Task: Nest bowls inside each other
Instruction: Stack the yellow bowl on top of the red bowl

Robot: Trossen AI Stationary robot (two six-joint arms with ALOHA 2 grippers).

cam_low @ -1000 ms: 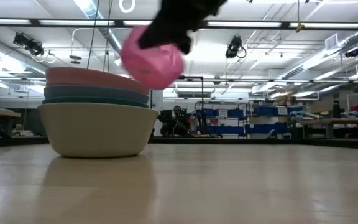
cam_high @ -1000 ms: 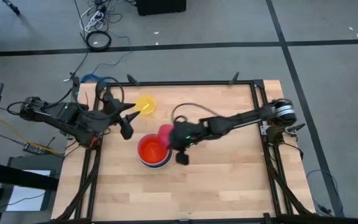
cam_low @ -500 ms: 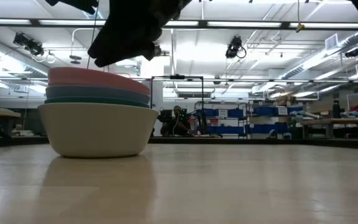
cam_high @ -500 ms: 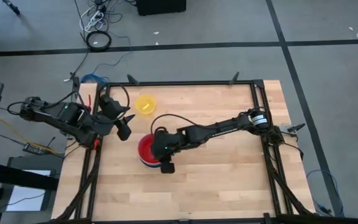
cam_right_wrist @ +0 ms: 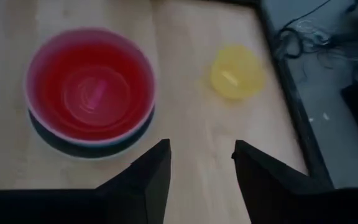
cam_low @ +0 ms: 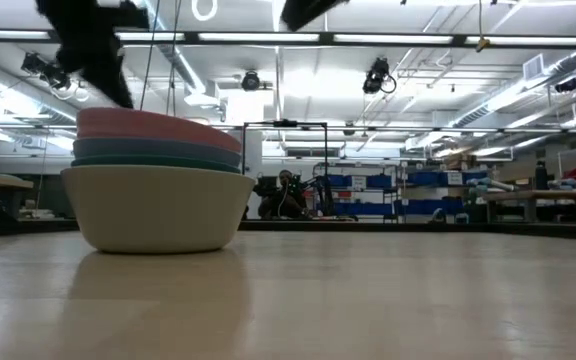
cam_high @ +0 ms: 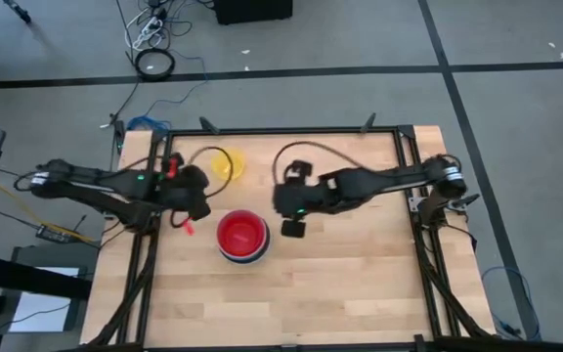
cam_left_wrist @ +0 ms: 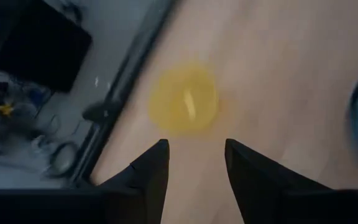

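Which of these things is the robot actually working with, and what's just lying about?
Part of the job:
- stack of nested round plastic bowls, pink one on top
- small yellow plastic bowl, alone on the wooden table
- left gripper and right gripper, fingers open, empty

Just lying about:
- coiled black cable on the floor
- white power strip

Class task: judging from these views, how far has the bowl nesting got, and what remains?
Done: a stack of nested bowls stands mid-table, pink innermost, pale grey-white at the base. In hand: nothing; the right gripper hangs open and empty beside the stack. The left gripper, open, points at the yellow bowl. Left: that bowl, alone on the table, must go in.
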